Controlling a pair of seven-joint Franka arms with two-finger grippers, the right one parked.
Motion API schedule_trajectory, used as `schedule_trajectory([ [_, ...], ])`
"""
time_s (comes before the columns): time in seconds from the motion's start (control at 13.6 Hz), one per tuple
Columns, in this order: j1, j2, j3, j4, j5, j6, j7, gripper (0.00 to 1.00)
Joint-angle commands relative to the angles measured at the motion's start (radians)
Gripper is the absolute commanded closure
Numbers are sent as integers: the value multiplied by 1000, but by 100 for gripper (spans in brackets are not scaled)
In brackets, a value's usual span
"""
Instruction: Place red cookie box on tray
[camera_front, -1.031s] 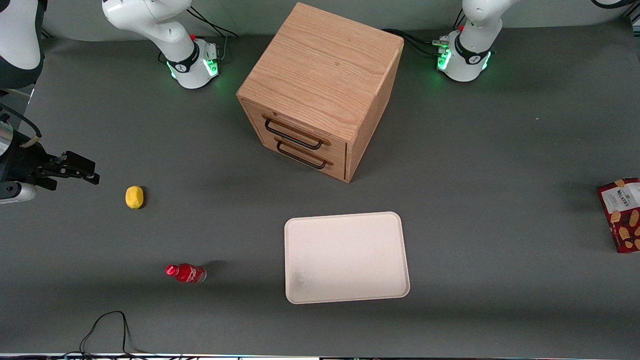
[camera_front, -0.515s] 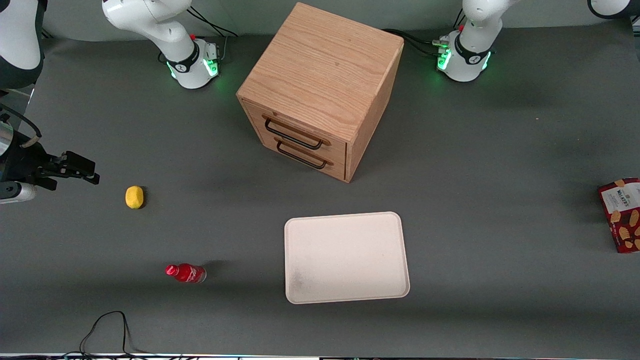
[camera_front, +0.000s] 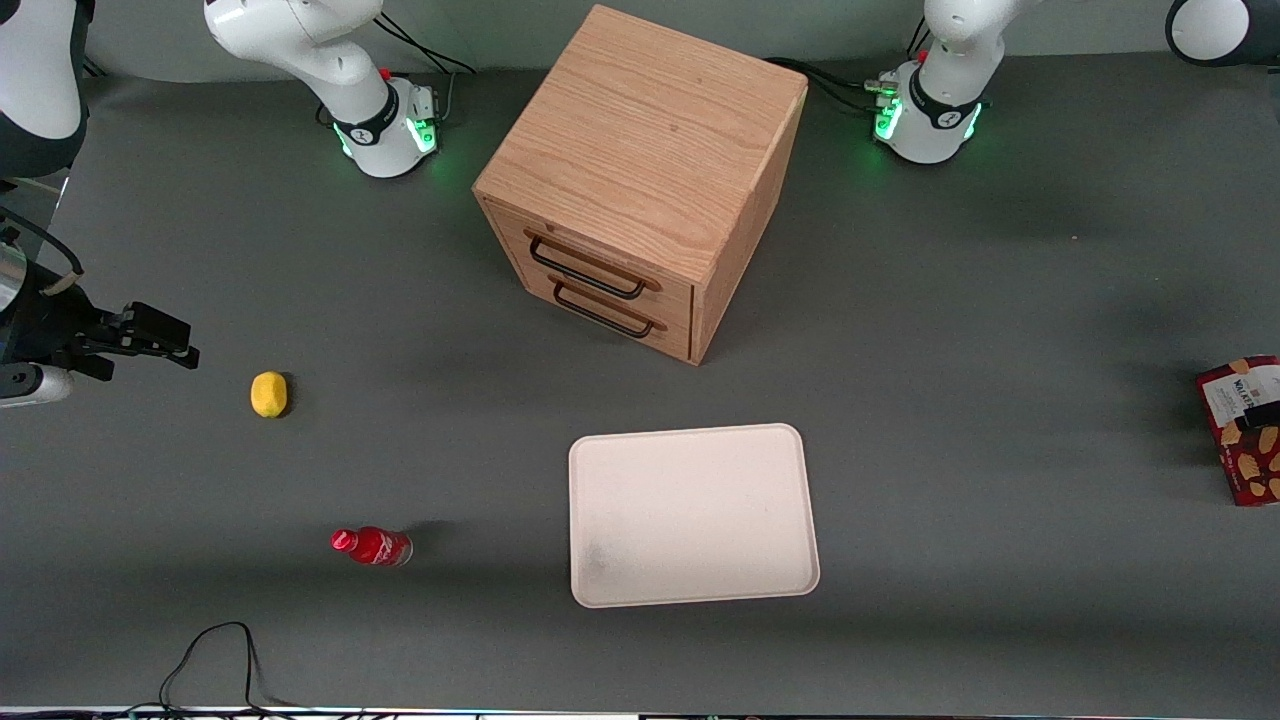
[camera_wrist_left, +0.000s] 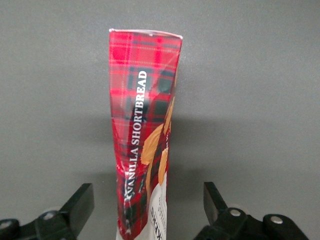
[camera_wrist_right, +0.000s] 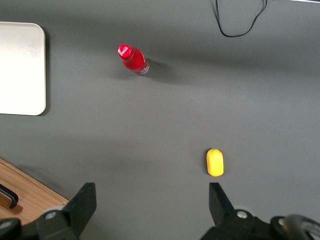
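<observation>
Wooden cabinet (camera_front: 640, 175) with two drawers stands mid-table; taking it as the centre of a clock face as the front camera sees it, the tray (camera_front: 692, 515) lies at 6 o'clock, flat on the grey table (camera_front: 950, 300) and nearer the camera, nothing on it. Red cookie box (camera_front: 1243, 428) sits at about 4 o'clock from the cabinet, at the working arm's end of the table, cut by the frame edge and well apart from the tray. In the wrist view the box (camera_wrist_left: 146, 130) stands on a narrow side, tartan edge panel up, biscuit face turned aside. Gripper (camera_wrist_left: 148, 205) hovers over the box, fingers (camera_wrist_left: 80, 202) spread wide, one on each side of the carton, neither touching it; a dark fingertip shows over the label in the front view. Judgement: empty-handed approach, grasp not yet made. Carton probably light, thin card, stiff along its edges but apt to dent on the broad faces; printed finish likely a bit slick. Best hold looks to be across the thin dimension, pads on the two broad faces near mid-length, modest squeeze. Also on the table, toward the parked arm's end: small red bottle (camera_front: 371, 546) at 7 o'clock, lemon (camera_front: 268, 393) at 8 o'clock.
</observation>
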Motion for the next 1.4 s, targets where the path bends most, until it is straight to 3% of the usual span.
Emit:
schedule_trajectory([
  [0.0, -6, -4, 7, -5, -14, 13, -8, 7],
  [0.07, -5, -4, 7, -5, -12, 16, -7, 10],
  [0.15, -6, -4, 7, -5, -9, 16, -5, 26],
  [0.22, -6, -4, 7, -5, -5, 16, -1, 51],
  [0.29, -5, -2, 7, -5, -3, 16, 4, 89],
  [0.37, -5, -2, 7, -4, -2, 15, 13, 100],
  [1.1, -6, -19, 7, 21, 2, -10, 51, 100],
  [1.33, -39, -64, 12, 88, 41, -161, 42, 100],
])
